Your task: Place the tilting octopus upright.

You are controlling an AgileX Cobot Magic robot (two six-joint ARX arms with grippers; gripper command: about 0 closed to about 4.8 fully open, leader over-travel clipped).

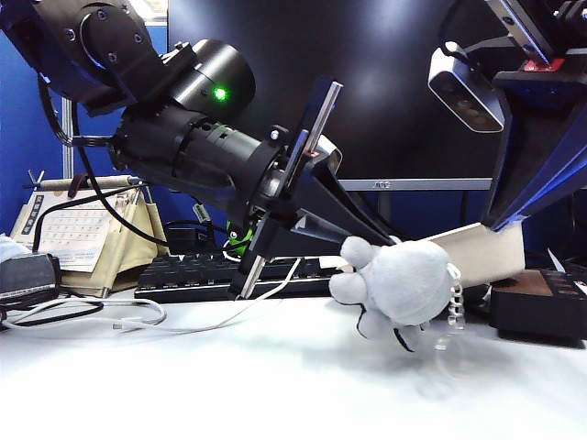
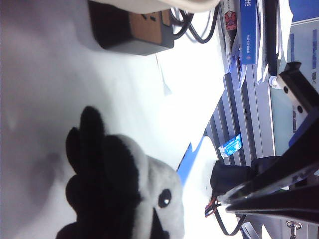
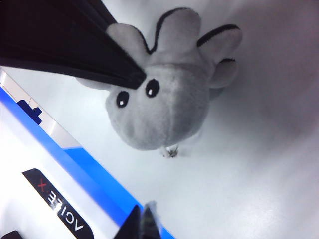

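The octopus [image 1: 410,280] is a light-grey plush with black bead eyes. It hangs above the white table [image 1: 275,385], its tentacles turned toward the left arm and its chain [image 1: 454,295] hanging on the far side. My left gripper [image 1: 374,244] is shut. Its black tips [image 3: 135,77] dig into the plush beside one eye and seem to pinch it. The left wrist view shows the octopus [image 2: 162,181] close up, with dark tentacle undersides. My right gripper [image 3: 142,223] is shut and empty. It hovers [image 1: 492,223] above and behind the octopus [image 3: 159,109], apart from it.
A pale flat box [image 1: 481,255] lies just behind the octopus, under the right gripper. A dark power strip [image 1: 541,307] sits at the right. At the back left are a black keyboard [image 1: 202,273], a desk calendar [image 1: 83,236] and loose white cable [image 1: 183,323].
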